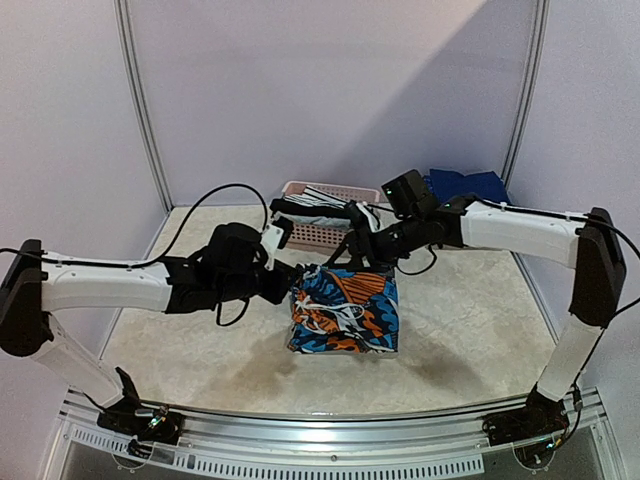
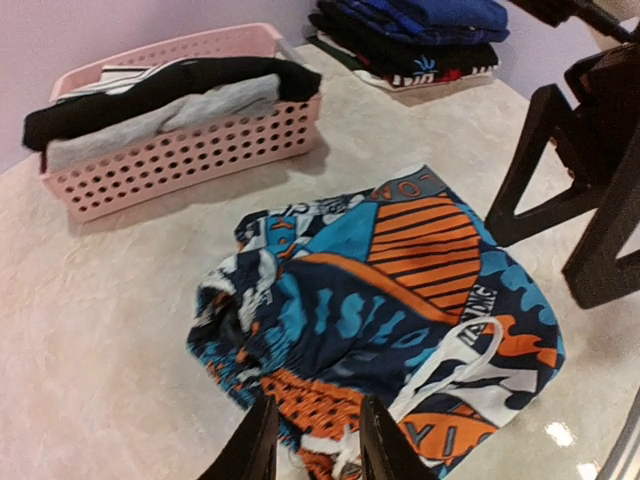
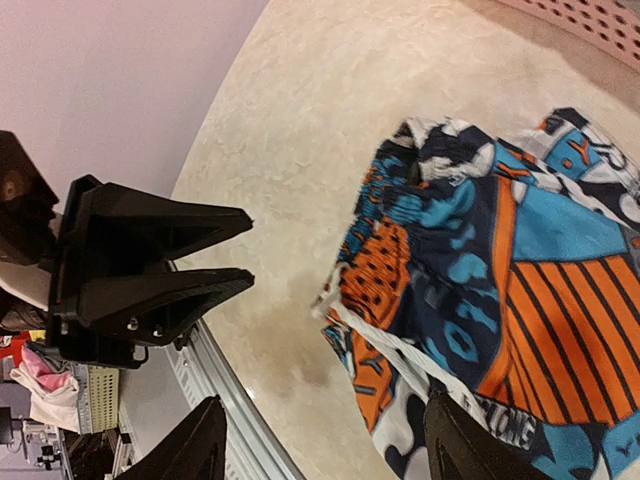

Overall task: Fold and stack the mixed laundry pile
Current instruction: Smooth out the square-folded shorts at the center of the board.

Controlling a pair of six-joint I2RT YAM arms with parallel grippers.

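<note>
My two arms reach in low over the marbled beige desk (image 1: 470,330). Left pincer (image 2: 315,440) is narrow, at the edge of the orange-blue-black-white patterned garment (image 1: 345,310), grip unclear. Right pincer (image 3: 325,440) spread wide, holding nothing. Pale pink slatted plastic basket (image 2: 190,155) w/ black & grey clothes behind. Left wrist and top external views show the folded dark-blue stack (image 2: 415,35).

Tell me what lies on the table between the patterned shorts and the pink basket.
Nothing: in the left wrist view, only bare table separates the patterned shorts from the pink basket.
</note>
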